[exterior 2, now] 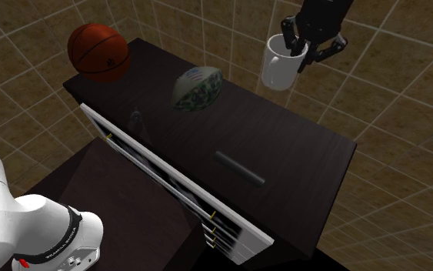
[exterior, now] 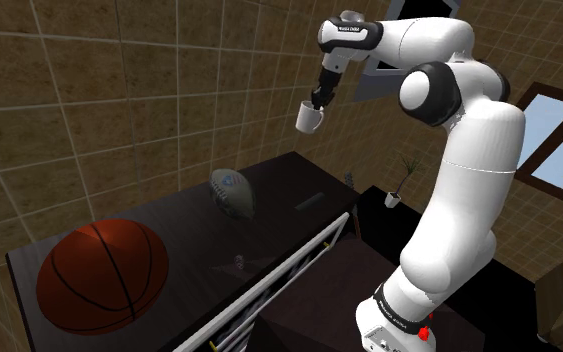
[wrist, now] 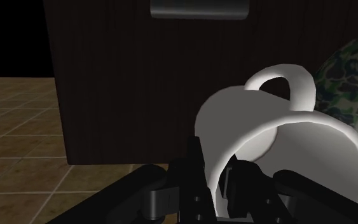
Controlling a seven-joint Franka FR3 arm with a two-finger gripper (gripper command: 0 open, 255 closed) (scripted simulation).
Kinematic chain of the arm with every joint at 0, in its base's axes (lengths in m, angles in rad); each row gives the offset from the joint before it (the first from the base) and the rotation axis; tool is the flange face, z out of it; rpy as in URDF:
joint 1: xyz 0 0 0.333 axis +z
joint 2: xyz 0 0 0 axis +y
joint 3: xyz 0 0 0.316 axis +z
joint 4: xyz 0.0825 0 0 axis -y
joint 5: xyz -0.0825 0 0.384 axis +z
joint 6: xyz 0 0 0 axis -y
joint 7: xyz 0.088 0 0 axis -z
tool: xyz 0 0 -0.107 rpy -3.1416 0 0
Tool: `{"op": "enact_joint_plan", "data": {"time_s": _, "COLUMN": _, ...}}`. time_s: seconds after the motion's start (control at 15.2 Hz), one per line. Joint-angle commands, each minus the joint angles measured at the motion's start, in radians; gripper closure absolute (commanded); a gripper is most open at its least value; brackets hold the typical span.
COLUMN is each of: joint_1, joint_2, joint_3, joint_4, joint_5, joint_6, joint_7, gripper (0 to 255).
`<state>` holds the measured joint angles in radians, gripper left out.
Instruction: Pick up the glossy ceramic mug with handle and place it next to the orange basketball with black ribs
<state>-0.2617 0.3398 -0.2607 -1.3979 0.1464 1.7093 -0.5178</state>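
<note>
A glossy white mug (exterior: 309, 118) with a handle hangs high in the air over the far end of the dark table (exterior: 285, 176). My black gripper (exterior: 318, 103) is shut on its rim, one finger inside the cup and one outside. The second exterior view shows the mug (exterior 2: 280, 65) under the gripper (exterior 2: 303, 52), above the table's back edge. In the wrist view the mug (wrist: 285, 146) is tilted, handle away from the gripper (wrist: 215, 184). The orange basketball (exterior: 102, 275) with black ribs rests at the table's other end, also the basketball (exterior 2: 98, 51) at the second exterior view's upper left.
A camouflage-patterned football (exterior: 231, 191) lies on the table between mug and basketball, the same football (exterior 2: 198, 88) mid-table. A dark flat bar (exterior 2: 238, 168) lies nearer the arm's side. A white drawer front (exterior 2: 168, 177) stands shut below the table edge. A small potted plant (exterior: 401, 185) sits beyond.
</note>
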Motion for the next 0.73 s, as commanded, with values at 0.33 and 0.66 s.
{"op": "enact_joint_plan", "data": {"time_s": 0.33, "joint_1": 0.066, "joint_2": -0.126, "joint_3": 0.02, "joint_4": -0.146, "joint_5": -0.034, "joint_6": 0.029, "joint_7": 0.08, "gripper": 255}}
{"op": "enact_joint_plan", "data": {"time_s": 0.66, "joint_1": 0.136, "joint_2": -0.261, "joint_3": 0.059, "joint_4": -0.32, "joint_5": -0.068, "joint_6": 0.08, "joint_7": 0.186, "gripper": 255}}
